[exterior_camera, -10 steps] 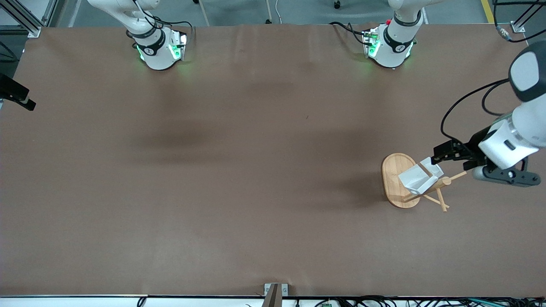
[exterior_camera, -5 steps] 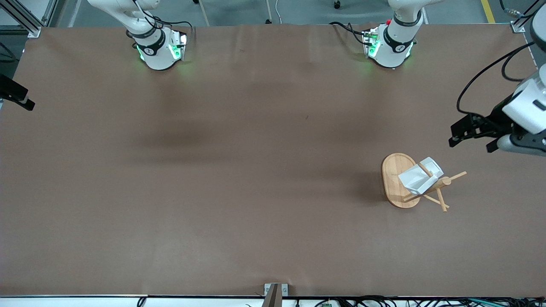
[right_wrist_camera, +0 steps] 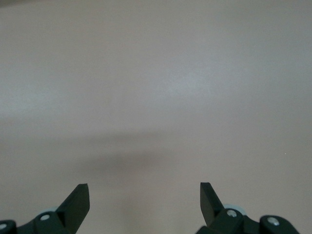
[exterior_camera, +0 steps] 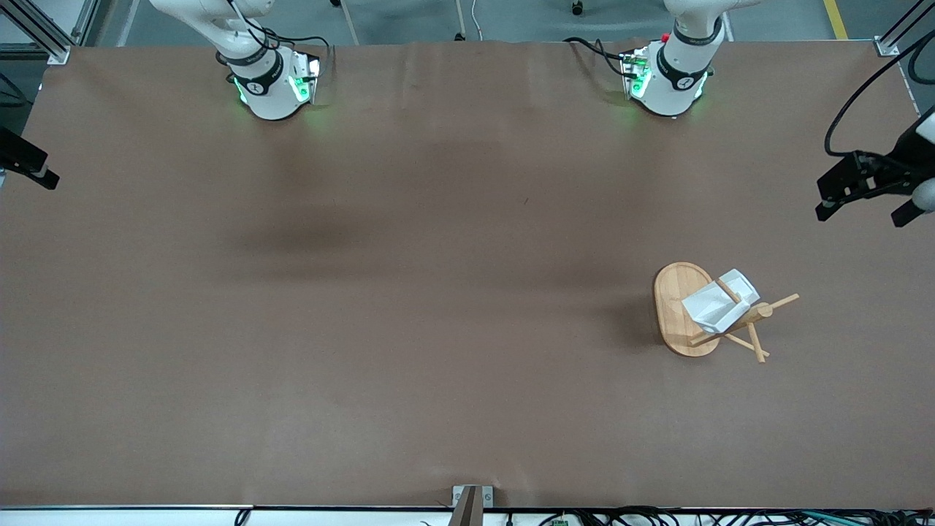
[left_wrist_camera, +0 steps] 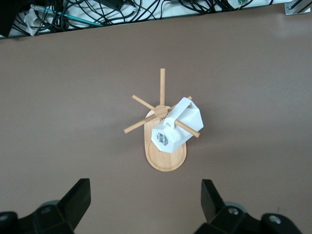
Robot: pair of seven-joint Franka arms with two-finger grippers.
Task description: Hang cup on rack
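Note:
The white faceted cup (exterior_camera: 714,307) hangs tilted on a peg of the bamboo rack (exterior_camera: 676,310), which stands on the table toward the left arm's end. In the left wrist view the cup (left_wrist_camera: 176,127) sits against the rack's post (left_wrist_camera: 161,111), above the oval base (left_wrist_camera: 166,163). My left gripper (exterior_camera: 862,214) is open and empty, up in the air over the table's edge, well apart from the rack; in its wrist view (left_wrist_camera: 145,189) the jaws stand wide. My right gripper (right_wrist_camera: 144,191) is open and empty over bare table; one finger (exterior_camera: 29,162) shows at the right arm's end.
Brown table cover (exterior_camera: 438,329) all round the rack. Both arm bases (exterior_camera: 274,80) stand along the edge farthest from the front camera. Cables (left_wrist_camera: 97,12) lie along the table's edge nearest that camera.
My left gripper has drawn away from the rack, open, rising toward the table's edge at the left arm's end. The cup stays hanging on the rack. The right arm has not moved.

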